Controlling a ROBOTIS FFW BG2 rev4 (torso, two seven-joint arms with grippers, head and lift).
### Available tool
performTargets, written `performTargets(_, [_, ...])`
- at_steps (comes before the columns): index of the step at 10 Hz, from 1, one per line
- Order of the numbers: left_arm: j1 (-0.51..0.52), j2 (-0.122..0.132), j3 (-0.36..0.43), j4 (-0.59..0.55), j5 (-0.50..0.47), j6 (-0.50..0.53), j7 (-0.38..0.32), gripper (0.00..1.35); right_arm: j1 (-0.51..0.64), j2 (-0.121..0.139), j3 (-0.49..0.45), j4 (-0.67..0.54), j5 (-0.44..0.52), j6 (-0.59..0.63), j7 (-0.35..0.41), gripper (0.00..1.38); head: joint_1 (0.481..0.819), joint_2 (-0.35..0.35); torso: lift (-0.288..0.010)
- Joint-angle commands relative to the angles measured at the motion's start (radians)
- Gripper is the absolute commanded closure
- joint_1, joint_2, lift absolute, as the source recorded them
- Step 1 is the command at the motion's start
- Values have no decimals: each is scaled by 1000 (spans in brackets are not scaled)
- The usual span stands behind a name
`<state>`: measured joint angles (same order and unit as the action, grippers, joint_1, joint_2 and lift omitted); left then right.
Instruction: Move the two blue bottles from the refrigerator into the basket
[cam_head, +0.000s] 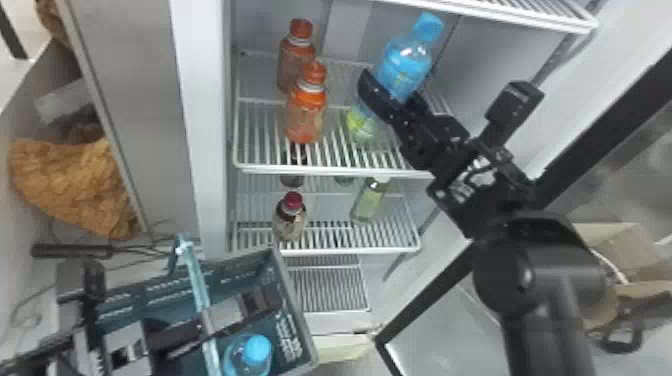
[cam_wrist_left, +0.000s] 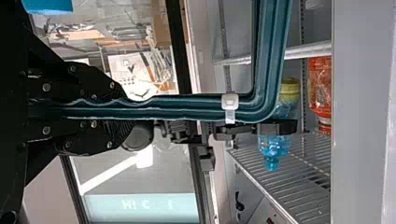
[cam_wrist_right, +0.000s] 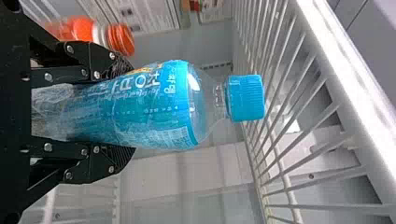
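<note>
Refrigerator (cam_head: 204, 115) with orange bottles (cam_head: 305, 117) inside.

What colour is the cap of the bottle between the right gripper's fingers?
The cap is bright blue; it shows best in the right wrist view.

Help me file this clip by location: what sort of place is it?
Probably a workroom or lab, at an open white drinks refrigerator: white wire shelves, orange-capped plastic bottles and a black-framed glass door suggest it.
</note>
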<state>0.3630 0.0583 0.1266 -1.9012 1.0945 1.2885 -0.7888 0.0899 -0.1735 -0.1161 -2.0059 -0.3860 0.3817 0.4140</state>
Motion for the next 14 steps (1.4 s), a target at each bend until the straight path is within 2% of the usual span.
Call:
performTargets(1, [0, 0, -3, 0, 2, -3, 0, 1202, 82, 0, -16, -94, -21, 31, 6, 1277, 695, -260, -10])
performTargets(4, [3, 2, -5, 0, 8, -5, 2, 1202, 219, 3, -35, -258, -69, 92, 20, 1277, 695, -261, -10])
performTargets(6, [3, 2, -7, -2, 10, -5, 3, 1202, 290, 3, -29, -324, -105, 153, 42, 1277, 695, -253, -10])
performTargets(8, [3, 3, -13, 0, 14, -5, 3, 1202, 325, 5, -4, -324, -150, 195, 66, 1277, 695, -235, -10])
performTargets(11, [-2, 6, -25, 0, 22, -5, 5, 1202, 367, 14, 22, -320, -170, 249, 97, 1277, 695, -193, -10])
performTargets(14, [-12, 9, -49, 0, 40, -12, 6, 1202, 362, 14, 66, -273, -188, 303, 117, 1277, 695, -174, -10])
